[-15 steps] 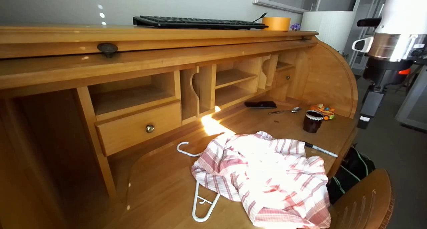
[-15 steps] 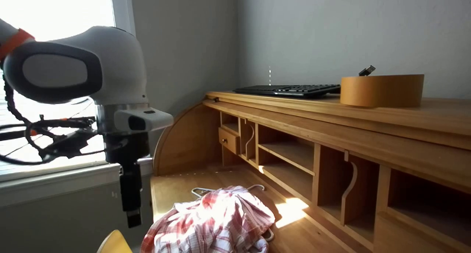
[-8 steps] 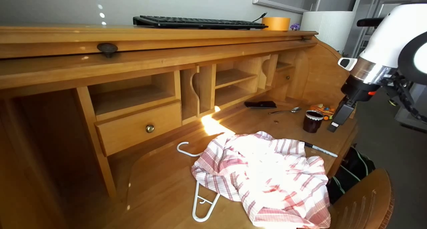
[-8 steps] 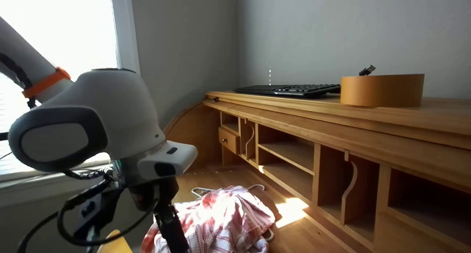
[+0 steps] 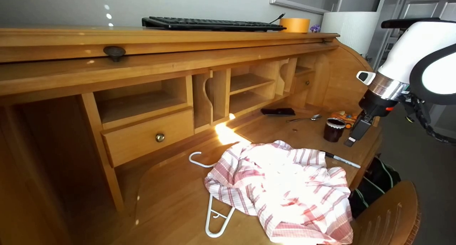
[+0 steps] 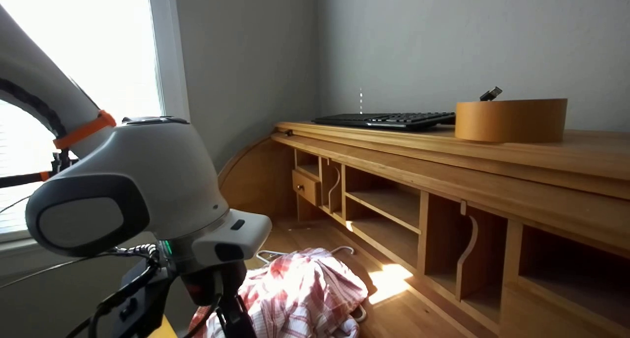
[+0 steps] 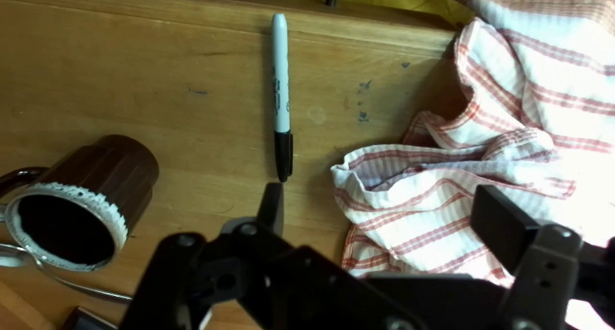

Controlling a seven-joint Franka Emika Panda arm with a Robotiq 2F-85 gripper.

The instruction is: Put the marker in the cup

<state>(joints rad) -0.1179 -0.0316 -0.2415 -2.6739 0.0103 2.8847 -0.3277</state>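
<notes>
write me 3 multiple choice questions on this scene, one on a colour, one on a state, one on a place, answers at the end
1. What colour is the outside of the cup?
A) bright green
B) dark brown
C) yellow

2. How does the gripper stand?
A) open
B) shut on the cup
C) shut on nothing

3. Where is the marker?
A) inside the cup
B) held in the gripper
C) lying on the desk

1 B: the wrist view shows its dark brown outside.
2 A: the wrist view shows the fingers spread far apart.
3 C: the wrist view shows it lying flat on bare wood, apart from the cup.
</notes>
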